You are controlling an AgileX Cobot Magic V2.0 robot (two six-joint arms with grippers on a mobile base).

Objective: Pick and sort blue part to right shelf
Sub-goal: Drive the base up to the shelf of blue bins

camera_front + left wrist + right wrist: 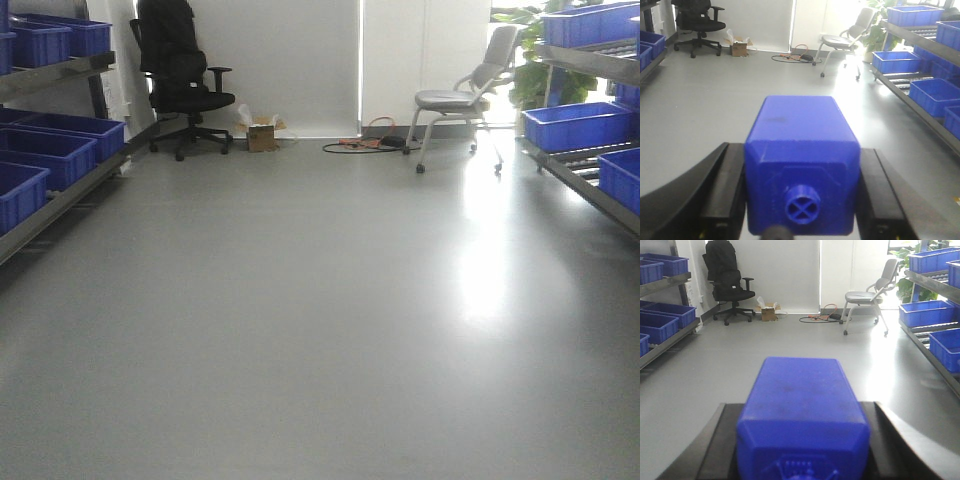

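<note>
Left tool point(802, 192): clenched on a blue part point(800, 145), one black finger against each flat side wall, a hold that should keep the block from twisting
Blue part: boxy and lying lengthwise ahead of the wrist, its round cross-marked cap facing the camera, carried clear above the floor point(320, 330)
Right tool point(802, 450): likewise grasping a second blue part point(802, 400), with dark fingers flanking it; its near face is too blurred to read
Right shelf point(590, 62): along the room's right side, tilted metal rails with roller tracks and blue bins point(575, 125) in tiers, well apart from both parts
Left shelf point(60, 205): a matching rack opposite, also carrying bins, not the destination
Far wall: black office chair point(180, 80), grey chair point(465, 95), cardboard box point(262, 132) and cables point(365, 143)
Step in hand: carrying, as I judge it; both parts are lifted and the views face down the aisle, not at the rack
Next move calls for: turning towards the right shelf and bringing a part over a bin before the fingers let go
Risk: the rails slope, so a part set on the rollers and not in a bin could slide
</note>
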